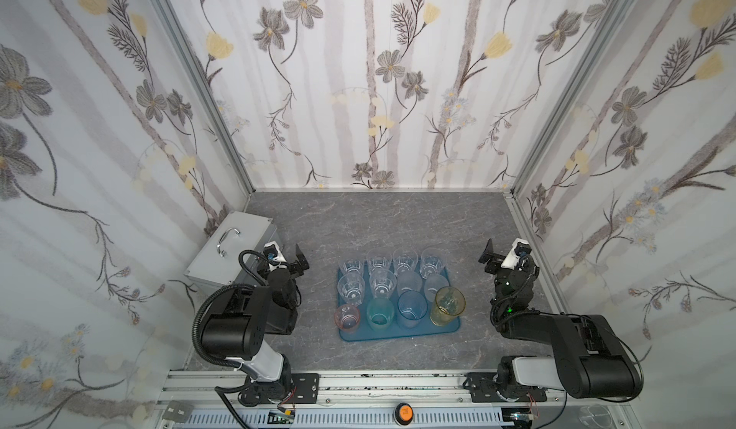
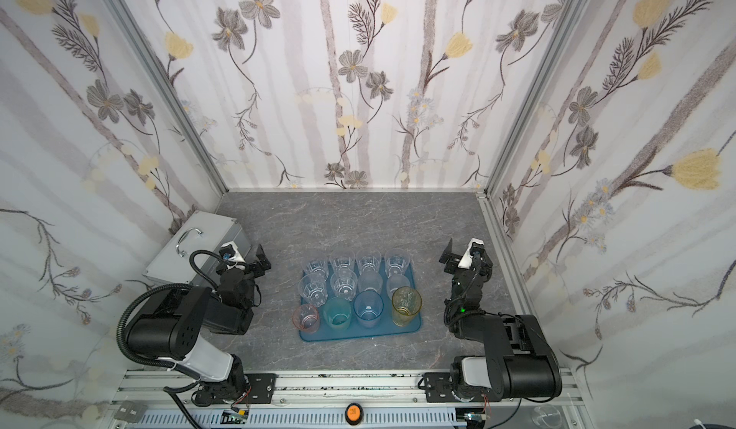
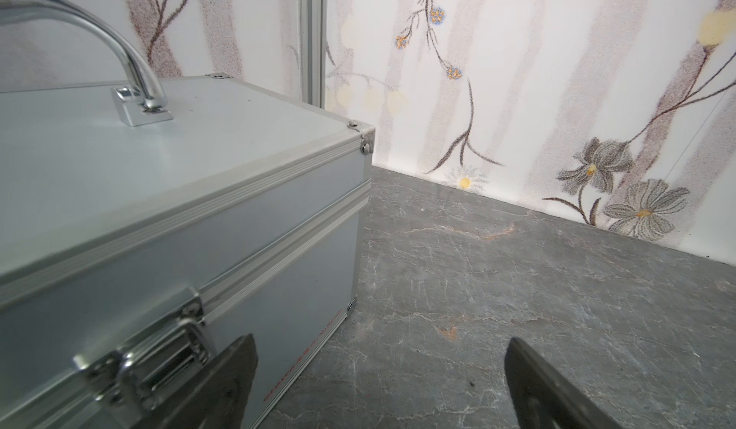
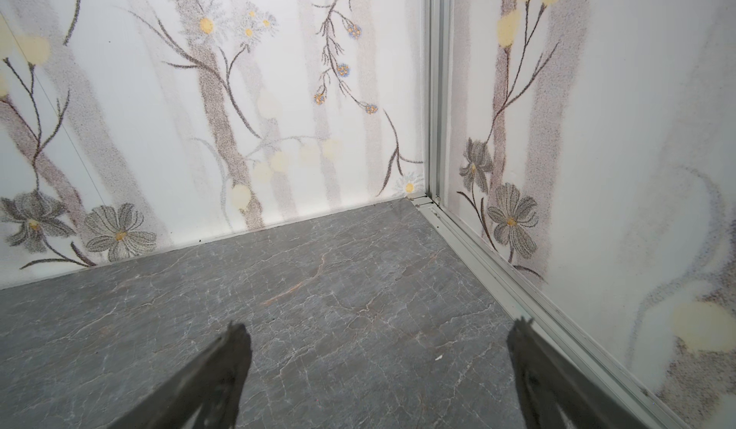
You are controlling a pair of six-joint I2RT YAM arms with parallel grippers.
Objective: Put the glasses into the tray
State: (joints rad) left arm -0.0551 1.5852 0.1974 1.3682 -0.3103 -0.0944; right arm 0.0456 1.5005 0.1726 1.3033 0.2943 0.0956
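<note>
Where you look down into the booth, a grey marbled tabletop (image 1: 358, 216) forms the floor, veined with pale and rusty cracks. Floral wallpaper (image 1: 358, 88) in grey and yellow covers the left, far and right walls, which meet at aluminium posts (image 1: 201, 84). An aluminium rail (image 1: 398, 383) runs along the near edge and carries both arm bases, with an orange button (image 1: 405, 411) just nearer than it.

At the middle of the table you have the tray (image 1: 402, 335), a flat teal-blue plastic rectangle with rounded corners and a low rim. All twelve glasses (image 1: 382, 283) stand upright in it, mouths up, in three rows of four. The far row is four clear faceted tumblers (image 1: 379, 261). The middle row has two more of these on the left and a frosted white pair (image 1: 409, 283) on the right. The near row runs, left to right, pink glass (image 1: 347, 318), teal glass (image 1: 379, 313), blue glass (image 1: 412, 309), amber glass (image 1: 448, 305).

Against the left wall sits a closed silver case (image 1: 227, 247), ribbed aluminium with a chrome handle (image 1: 228, 239) and a latch (image 3: 159, 367).

Your left gripper (image 3: 379, 341) hangs just right of that case, jaws spread wide with nothing between them. Your right gripper (image 4: 380, 324) hangs near the right wall, jaws equally spread over bare table. Both are well apart from the tray.
</note>
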